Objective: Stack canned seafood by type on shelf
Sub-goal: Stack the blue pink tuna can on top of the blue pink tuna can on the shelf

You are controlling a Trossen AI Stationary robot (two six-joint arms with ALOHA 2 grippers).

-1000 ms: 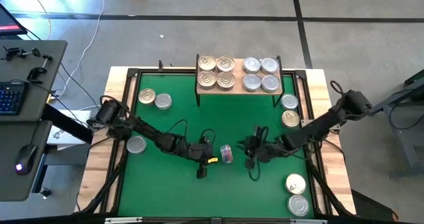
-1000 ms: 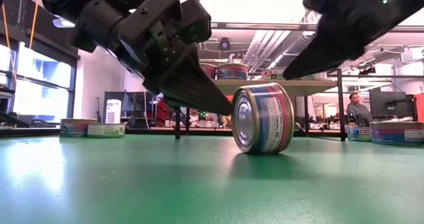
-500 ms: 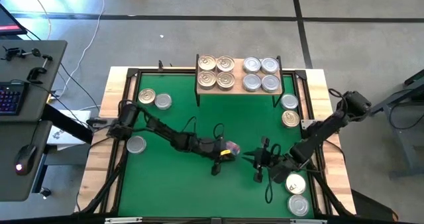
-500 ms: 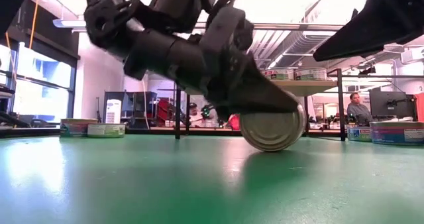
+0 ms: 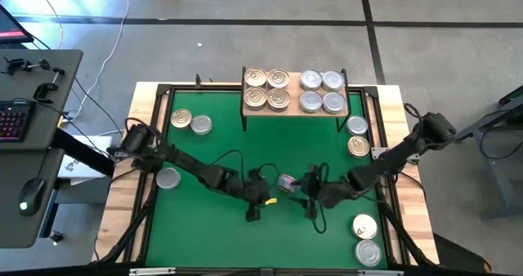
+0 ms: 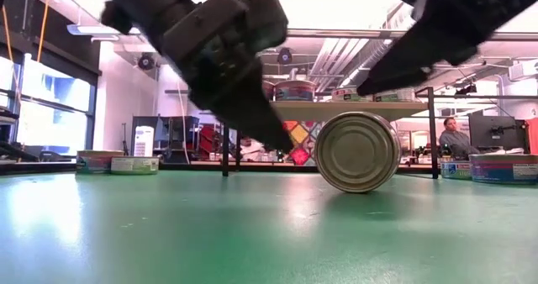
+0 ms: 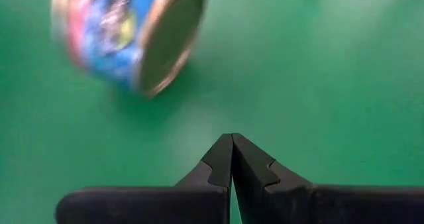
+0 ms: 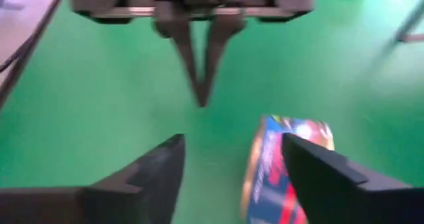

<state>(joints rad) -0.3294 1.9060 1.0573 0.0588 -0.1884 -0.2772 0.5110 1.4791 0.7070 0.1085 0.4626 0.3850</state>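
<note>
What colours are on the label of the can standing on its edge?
Blue and red on the can; the left wrist view shows it best.

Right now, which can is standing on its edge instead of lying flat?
The blue-labelled can mid-mat, between the left tool and right tool. Every other can lies flat, lid up.

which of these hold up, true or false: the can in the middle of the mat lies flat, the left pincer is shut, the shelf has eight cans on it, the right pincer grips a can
1. The can in the middle of the green mat lies flat. False: it stands on its edge.
2. The left pincer is shut. True: its fingers meet at the tips, holding nothing.
3. The shelf carries eight cans. True: four golden-lidded on one half, four silver-lidded on the other.
4. The right pincer grips a can. False: its fingers stand apart, and the can lies by one finger, not clamped.
</note>
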